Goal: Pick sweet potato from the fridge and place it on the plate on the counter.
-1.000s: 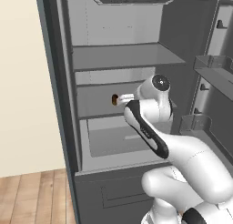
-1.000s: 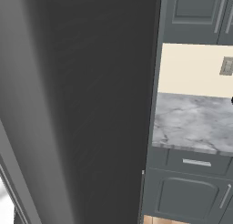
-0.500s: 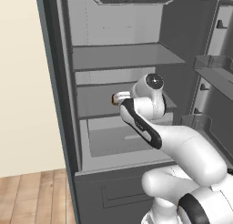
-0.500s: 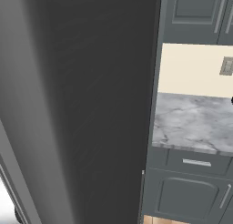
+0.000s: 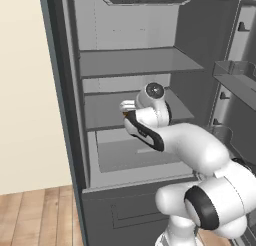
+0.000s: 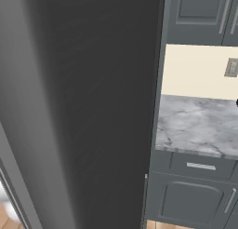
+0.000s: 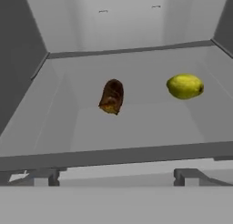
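Dark fingertips of the gripper [image 7: 116,176] rise at the bottom of the hand view, set wide apart with nothing between them: the jaws stand open. They sit at the front lip of a fridge shelf, short of everything lying on it.

Beyond the lip lies the sweet potato [image 7: 111,96], roughly in line with the gap between the fingertips and well apart from them. It is one small oval lump, dark reddish-brown with an orange tinge along its lower edge, its skin mottled and uneven, its long axis running away from the camera. It rests on the pale grey shelf about midway between the front lip and the back wall.

To the sweet potato's right, clearly apart from it and a little farther back, lies one yellow fruit [image 7: 184,86], rounded and smooth. That makes two items on this shelf: one sweet potato, one yellow fruit.

In the left base view the white arm reaches into the open fridge [image 5: 65,115], the gripper [image 5: 128,108] level with the middle shelf. Two flat shelves show inside, with one pale drawer [image 5: 135,155] beneath them.

In the right base view, right of the fridge's dark open door, one stretch of marbled counter [image 6: 197,125] sits over dark grey cabinets [image 6: 193,200].
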